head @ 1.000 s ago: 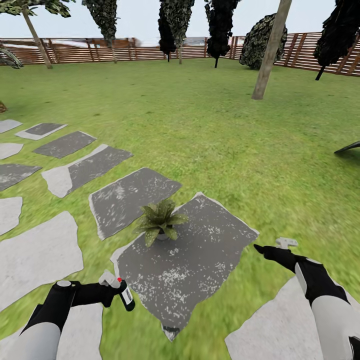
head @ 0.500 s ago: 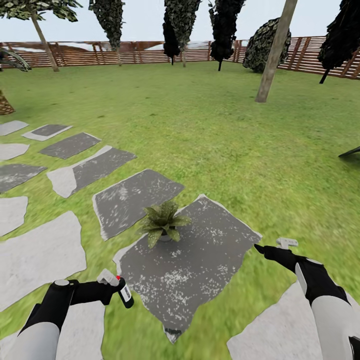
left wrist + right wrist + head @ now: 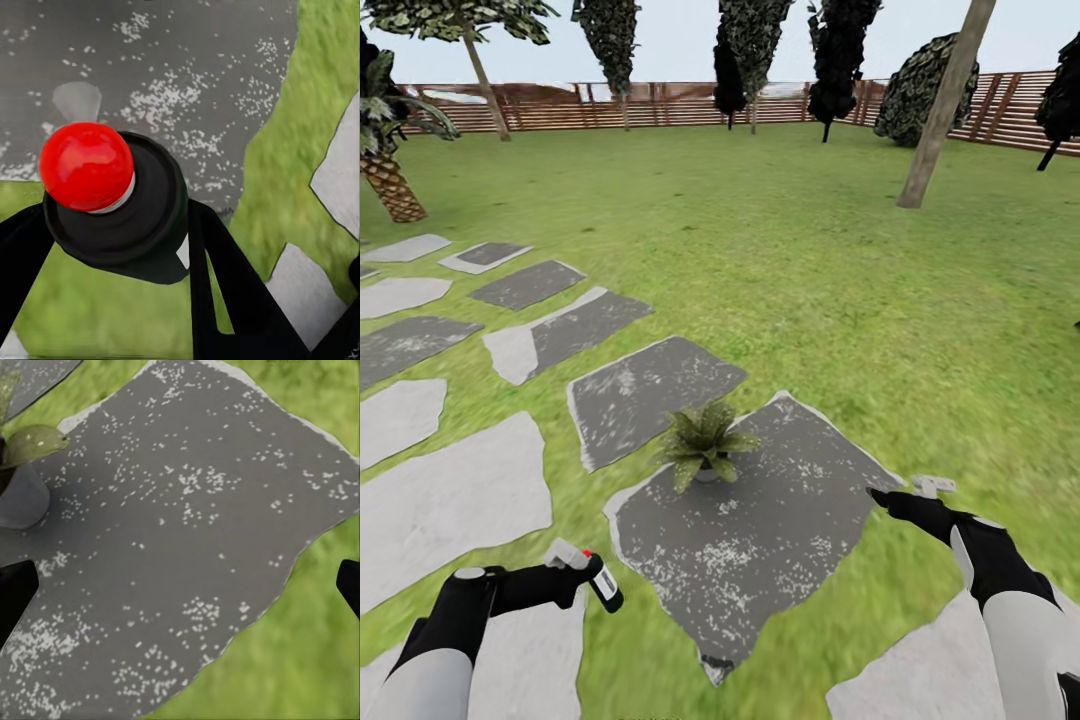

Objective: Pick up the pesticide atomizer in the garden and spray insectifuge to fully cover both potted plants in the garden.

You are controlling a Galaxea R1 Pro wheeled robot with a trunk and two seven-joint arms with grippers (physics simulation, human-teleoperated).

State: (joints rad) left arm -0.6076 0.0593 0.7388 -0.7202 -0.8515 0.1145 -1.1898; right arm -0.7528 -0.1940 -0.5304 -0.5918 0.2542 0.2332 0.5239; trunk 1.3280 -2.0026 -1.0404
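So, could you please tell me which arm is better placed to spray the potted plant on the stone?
The left. Its tool already grips the pesticide atomizer, near the potted plant on the dark stepping stone. The right tool is open and holds nothing.

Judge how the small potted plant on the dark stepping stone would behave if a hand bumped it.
The potted plant would probably tip or slide easily: its leaf rosette spreads far wider than its tiny grey pot. The leaves look thin, so they would likely bend rather than resist. The stepping stone under it looks flat, so rolling far seems unlikely.
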